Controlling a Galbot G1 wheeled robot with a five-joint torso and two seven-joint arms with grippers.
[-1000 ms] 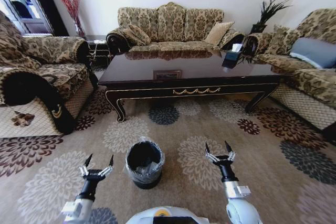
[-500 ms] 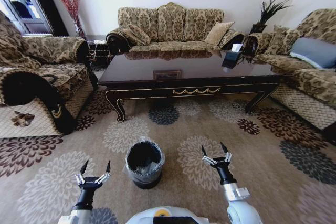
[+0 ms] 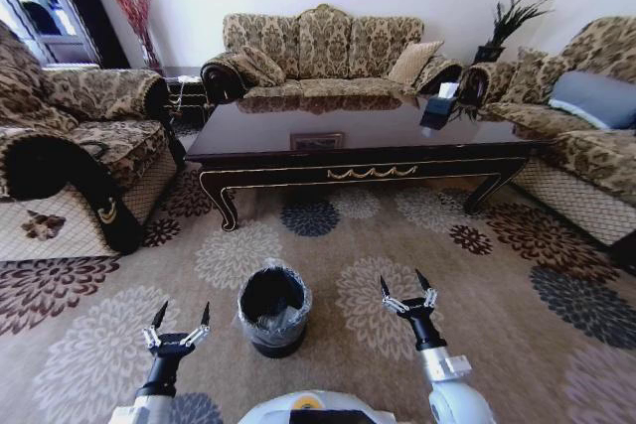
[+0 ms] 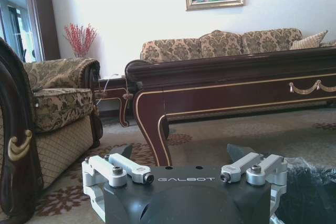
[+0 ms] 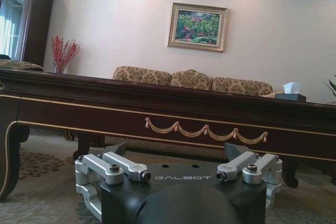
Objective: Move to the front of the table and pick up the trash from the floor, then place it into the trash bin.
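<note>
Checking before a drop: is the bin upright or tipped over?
Upright. The trash bin stands on the floor, its round mouth facing up.

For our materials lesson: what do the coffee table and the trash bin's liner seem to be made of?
The table looks like dark polished wood: its glossy top mirrors the sofa, with a gold scroll trim. The trash bin liner looks like thin clear plastic film, crinkled and shiny at the rim.

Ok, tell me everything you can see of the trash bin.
The trash bin is a small round black bin standing upright on the patterned carpet, in front of the dark coffee table and apart from it. A clear crinkly plastic bag lines it and folds over the rim. Its inside looks dark; any contents can't be made out. It sits between the left gripper and right gripper, touched by neither.
</note>
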